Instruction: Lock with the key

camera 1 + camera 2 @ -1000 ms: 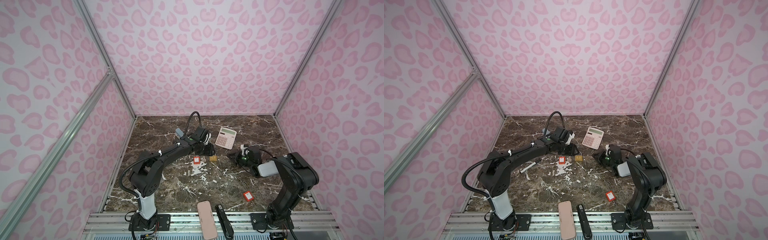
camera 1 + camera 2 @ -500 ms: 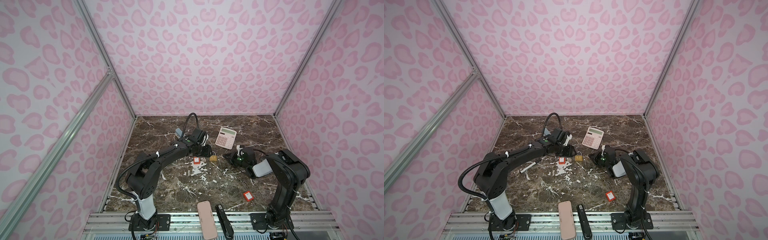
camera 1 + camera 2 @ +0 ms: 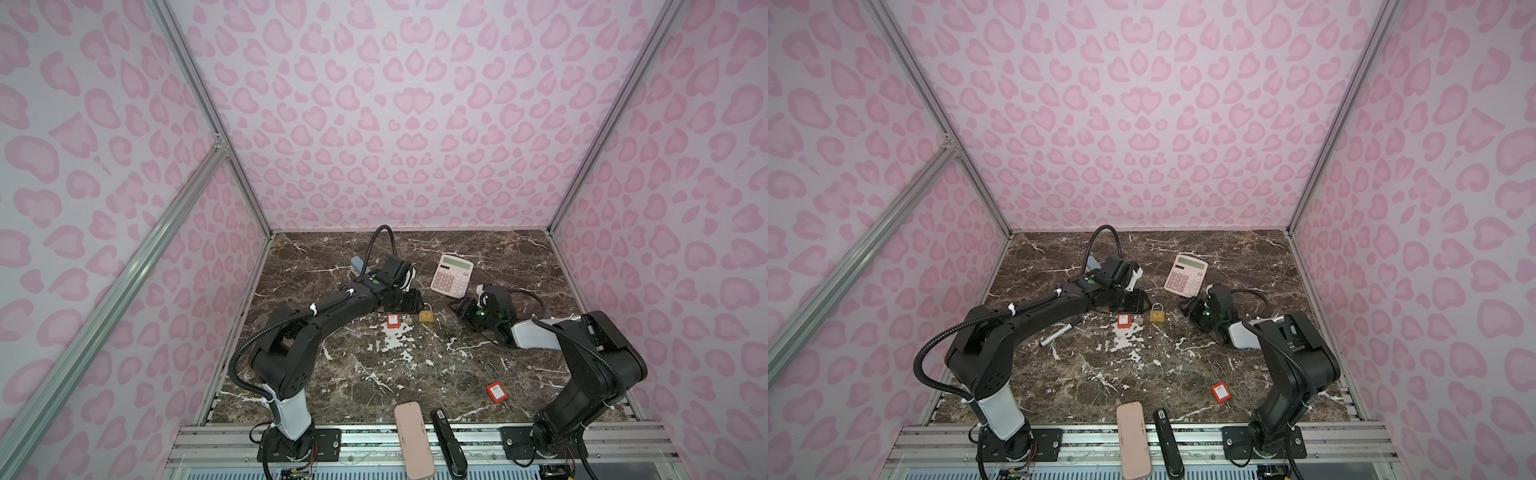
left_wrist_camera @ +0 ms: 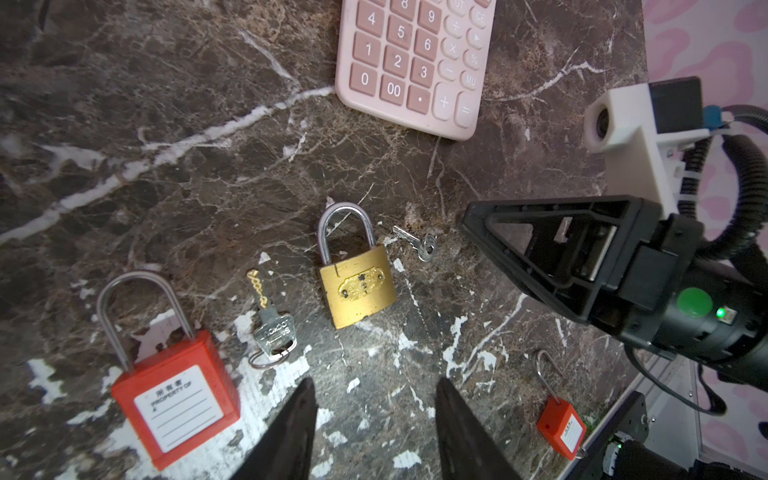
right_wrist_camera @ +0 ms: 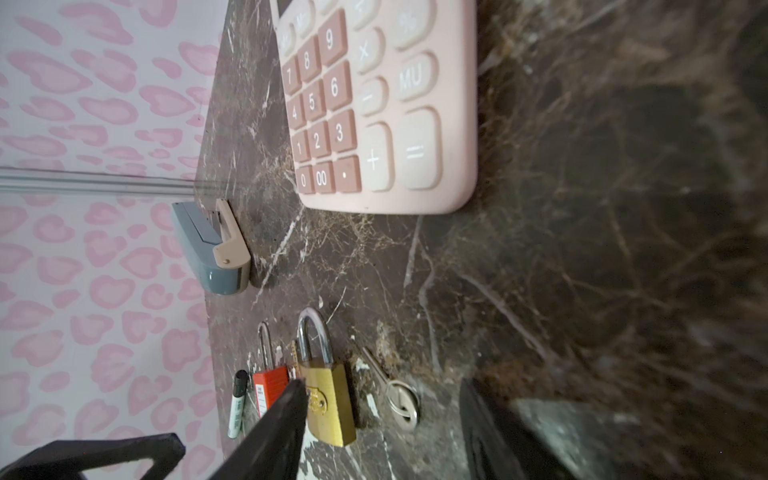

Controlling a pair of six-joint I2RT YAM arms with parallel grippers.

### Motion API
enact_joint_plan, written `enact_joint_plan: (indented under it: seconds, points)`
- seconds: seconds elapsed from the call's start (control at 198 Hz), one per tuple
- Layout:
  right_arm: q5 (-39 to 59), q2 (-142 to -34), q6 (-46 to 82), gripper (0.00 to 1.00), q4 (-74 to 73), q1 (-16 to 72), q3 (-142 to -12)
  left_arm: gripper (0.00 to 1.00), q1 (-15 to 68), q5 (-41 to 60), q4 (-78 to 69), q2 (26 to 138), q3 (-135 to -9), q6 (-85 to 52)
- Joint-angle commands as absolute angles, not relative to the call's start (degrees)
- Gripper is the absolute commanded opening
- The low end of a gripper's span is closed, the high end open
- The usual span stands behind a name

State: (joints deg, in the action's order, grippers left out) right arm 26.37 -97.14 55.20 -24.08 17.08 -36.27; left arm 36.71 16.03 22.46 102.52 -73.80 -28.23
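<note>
1. Two jaws on the right gripper (image 5: 380, 392) have just sprung apart from shut, and it is empty now.
2. Small key (image 4: 417, 243) lies loose on the marble table (image 3: 374, 374), just beside the brass padlock (image 3: 1157, 315), mid-frame in a top view.
3. Left gripper (image 4: 376, 386) half open, empty, hovering near the padlock.
4. Key is out of the lock — shackle looks raised, so locking is still to be done.

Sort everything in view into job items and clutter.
Job, probably: brass padlock, small silver key beside it.

Clutter: red padlock, gold-bladed key, second red padlock, calculator, grey stapler, marker, pink case, black stapler.
</note>
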Motion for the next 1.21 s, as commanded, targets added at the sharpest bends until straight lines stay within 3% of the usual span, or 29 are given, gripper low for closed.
enact_joint_plan:
  seconds: [0.0, 0.369, 0.763, 1.046, 1.208]
  points:
    - [29.2, -99.3, 48.9, 0.59, -15.9, 16.2, -38.3, 0.49, 36.4, 15.8, 22.3, 101.5, -73.6, -27.5]
    - [38.8, -103.0, 54.4, 0.55, -26.6, 15.9, -36.8, 0.49, 36.4, 17.0, 21.0, 101.9, -73.0, -28.5]
    - [40.0, -103.2, 58.3, 0.54, -32.8, 17.4, -33.6, 0.49, 36.4, 17.2, 20.8, 102.0, -72.9, -28.6]
    - [40.0, -102.4, 57.5, 0.54, -31.2, 17.4, -34.4, 0.49, 36.4, 17.0, 20.7, 101.5, -72.3, -28.7]
    - [36.0, -96.5, 50.0, 0.56, -17.3, 17.3, -36.6, 0.49, 36.4, 17.2, 20.3, 101.3, -72.3, -28.7]
